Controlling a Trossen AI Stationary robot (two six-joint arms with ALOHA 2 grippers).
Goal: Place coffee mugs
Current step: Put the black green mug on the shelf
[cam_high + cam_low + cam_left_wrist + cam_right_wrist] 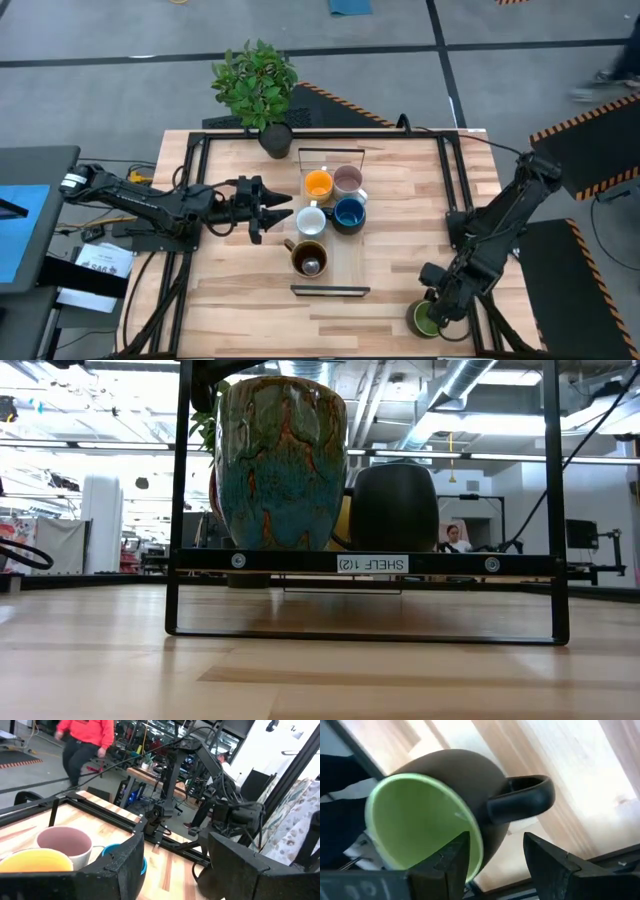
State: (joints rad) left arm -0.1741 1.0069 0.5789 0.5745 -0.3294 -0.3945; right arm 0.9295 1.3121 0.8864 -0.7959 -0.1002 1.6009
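Right at our right end effector (pixel 492 852), open fingers straddle the green mug (pixel 427 815) rim; left end effector (pixel 283 208) open, empty.

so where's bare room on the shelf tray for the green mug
Bare wood lies between the brown mug and the tray's front label bar, and beside the brown mug below the blue mug. The back is crowded: orange, pink, white and blue mugs sit bunched. The right gripper is at the green mug.
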